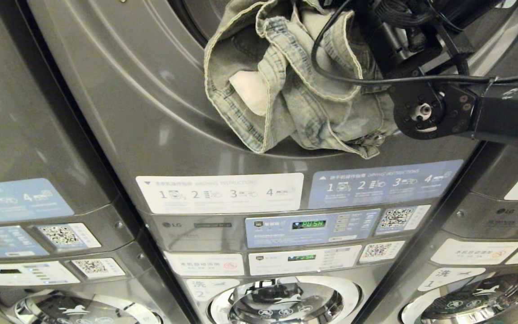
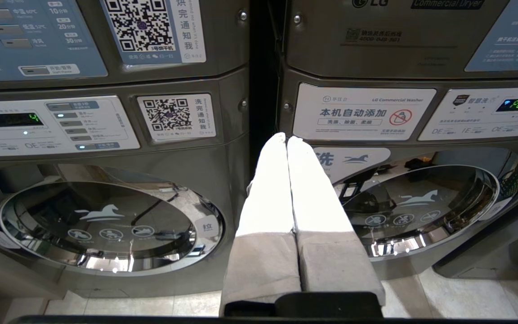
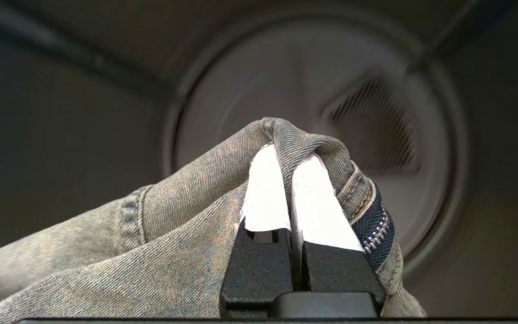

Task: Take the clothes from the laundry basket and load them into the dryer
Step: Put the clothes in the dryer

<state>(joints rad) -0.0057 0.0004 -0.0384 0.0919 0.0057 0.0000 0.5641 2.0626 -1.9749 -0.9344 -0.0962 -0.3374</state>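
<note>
Right gripper (image 3: 288, 157) inside the dryer's (image 1: 160, 112) drum, white fingertips (image 3: 263, 193) pressed together on a fold of faded denim garment (image 3: 164, 225). Cloth drapes over both fingertips; a dark zipper (image 3: 378, 229) lies just beside them. Round back wall of the drum, with a slatted vent (image 3: 371, 130), straight ahead of the gripper.

Head view: the denim garment (image 1: 295, 76) hangs bunched at the lower edge of the dryer opening, spilling over the rim onto the grey front panel. A pale pocket lining (image 1: 250, 90) shows among the folds. Right arm (image 1: 488, 108) reaches in from the right edge, black cable looping across it. Gripper itself hidden behind cloth here.

Below the dryer: instruction stickers and a control panel (image 1: 310, 227) whose green display reads PUSH; under that, the washer (image 1: 286, 299) labelled 2.

Left gripper (image 2: 287, 141) parked low, fingers pressed together on nothing, pointing at the gap between two washer stacks.

Laundry basket shows in no view.
</note>
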